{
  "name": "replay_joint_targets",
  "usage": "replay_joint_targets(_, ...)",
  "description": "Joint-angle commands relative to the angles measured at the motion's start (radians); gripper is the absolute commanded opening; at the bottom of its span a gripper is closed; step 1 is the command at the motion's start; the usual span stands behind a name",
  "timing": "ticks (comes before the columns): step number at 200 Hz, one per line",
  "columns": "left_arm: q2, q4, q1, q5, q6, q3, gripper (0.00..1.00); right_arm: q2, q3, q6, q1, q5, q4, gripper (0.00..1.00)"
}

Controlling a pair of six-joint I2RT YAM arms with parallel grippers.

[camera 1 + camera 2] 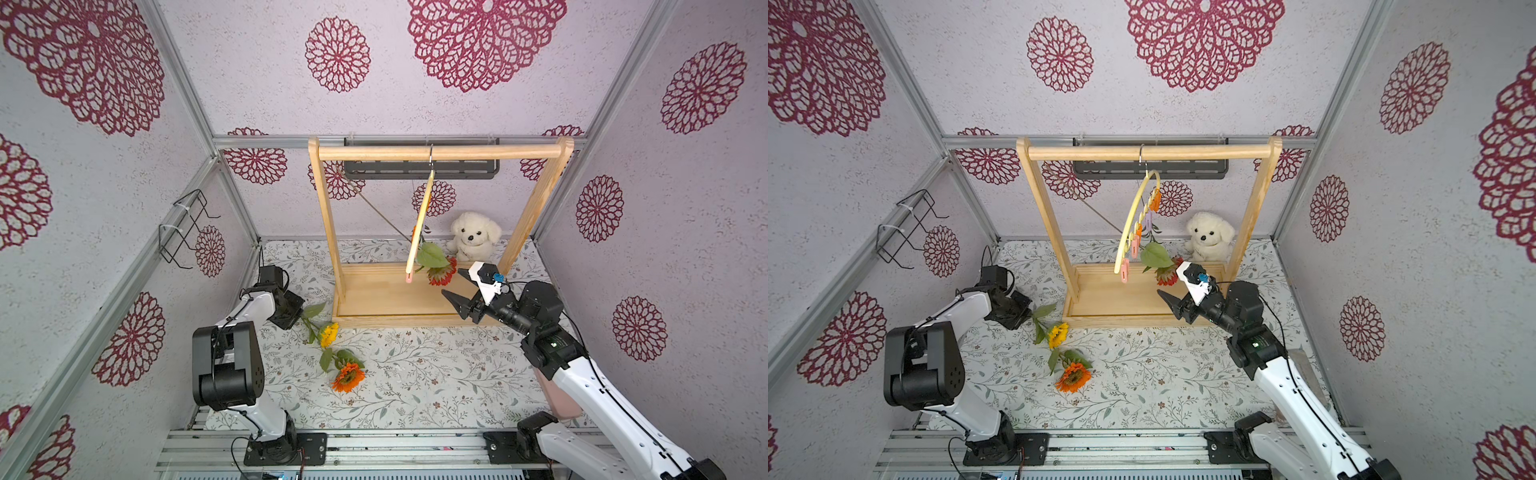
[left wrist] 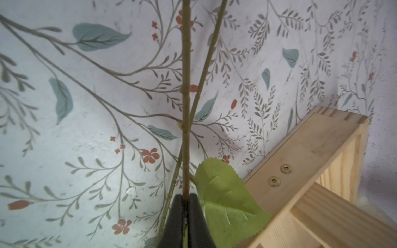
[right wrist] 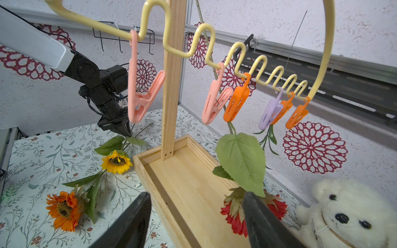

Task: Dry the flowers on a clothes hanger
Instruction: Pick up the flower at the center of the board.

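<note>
Our left gripper (image 2: 186, 196) clenches one stem (image 2: 185, 96), seemingly the yellow sunflower's (image 1: 329, 333); we should lift slowly, shedding the crossing stem (image 2: 206, 64); our right gripper (image 3: 196, 194) stands open, empty.

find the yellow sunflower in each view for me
both top views: yellow sunflower on the mat, by the wooden rack's base corner
left wrist: bloom not in it, only stems and a leaf show
right wrist: on the mat by that corner
shared landmark: that base corner
</note>
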Motion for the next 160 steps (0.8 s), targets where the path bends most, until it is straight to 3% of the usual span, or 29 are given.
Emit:
replay_joint_targets(1, -0.055, -0.024, 0.010, 0.010, 0.000, 0.022, 0.04, 0.006, 0.054, -0.007, 0.009, 0.004, 0.015, 0.72)
replay_joint_targets(27, -0.108, -0.027, 0.015, 0.021, 0.037, 0.026, 0.04, 0.011, 0.064, 0.000, 0.009, -0.026, -0.004, 0.73)
replay_joint_targets(56, -0.208, -0.007, 0.021, 0.061, 0.167, 0.009, 0.00, -0.009, 0.071, 0.004, 0.007, -0.065, -0.054, 0.75)
replay_joint_targets(115, -0.528, 0.060, 0.018, 0.194, 0.394, -0.101, 0.00, -0.035, 0.093, 0.040, -0.001, -0.224, -0.162, 0.79)
replay_joint_targets(136, -0.638, 0.154, -0.022, 0.278, 0.417, -0.170, 0.00, -0.023, 0.099, 0.117, -0.018, -0.275, -0.110, 0.80)
replay_joint_targets(160, -0.668, 0.219, -0.113, 0.326, 0.418, -0.189, 0.00, 0.039, 0.140, 0.224, -0.054, -0.364, -0.040, 0.80)
